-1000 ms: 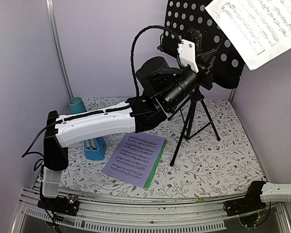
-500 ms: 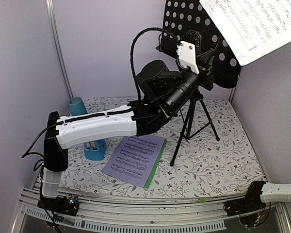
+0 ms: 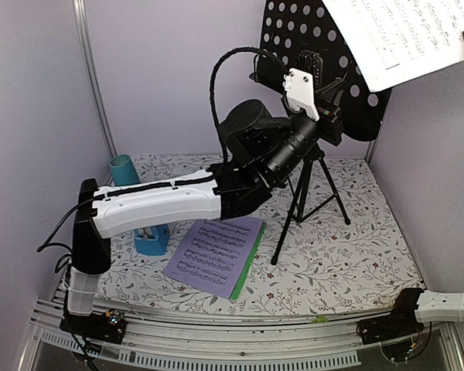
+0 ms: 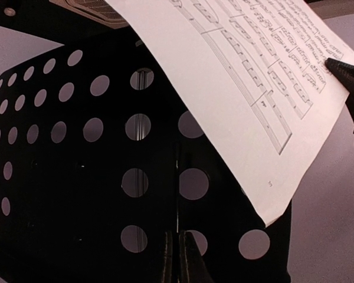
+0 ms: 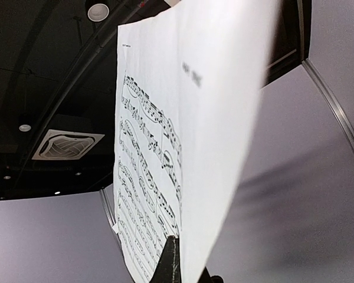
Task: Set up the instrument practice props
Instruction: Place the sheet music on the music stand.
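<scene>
Sheet-music page (image 3: 406, 35) hangs tilted at upper right of frame, lower corner pointing down-left across the music stand (image 3: 363, 116) desk. Right gripper (image 5: 183, 268) pinches the page edge, jaws closed. Left gripper (image 4: 178, 259) clamps the desk's page-holder rod narrowly.

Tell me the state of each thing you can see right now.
music stand: upright on its tripod
white sheet: held aloft near the desk's top, not resting on it
pages on the table: lying flat, stacked
metronome: standing, partly hidden behind the left arm
teal cup: upright, back left corner
left end effector: shut on the music stand's page-holder rod
right end effector: shut on the white sheet
</scene>
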Available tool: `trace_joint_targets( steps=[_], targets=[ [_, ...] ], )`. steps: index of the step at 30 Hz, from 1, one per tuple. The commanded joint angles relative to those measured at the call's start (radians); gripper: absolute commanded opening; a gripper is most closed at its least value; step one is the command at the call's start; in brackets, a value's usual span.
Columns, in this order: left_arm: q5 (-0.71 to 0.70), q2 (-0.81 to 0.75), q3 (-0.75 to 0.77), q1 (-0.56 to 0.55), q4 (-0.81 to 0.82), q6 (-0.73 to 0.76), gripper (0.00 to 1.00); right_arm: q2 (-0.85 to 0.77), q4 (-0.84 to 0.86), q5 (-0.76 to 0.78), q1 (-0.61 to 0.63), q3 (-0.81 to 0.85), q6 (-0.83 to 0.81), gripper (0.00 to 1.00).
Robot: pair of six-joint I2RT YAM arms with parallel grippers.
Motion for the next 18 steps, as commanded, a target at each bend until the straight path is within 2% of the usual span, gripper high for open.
trace_joint_targets(
  steps=[1, 18],
  targets=[
    [-0.013, 0.033, -0.005, -0.024, 0.013, 0.008, 0.00, -0.015, 0.137, 0.017, -0.002, -0.032, -0.021, 0.00],
    [-0.011, 0.058, 0.004, -0.024, 0.015, 0.013, 0.00, 0.071, 0.472, 0.033, -0.002, -0.115, -0.152, 0.00]
  ],
)
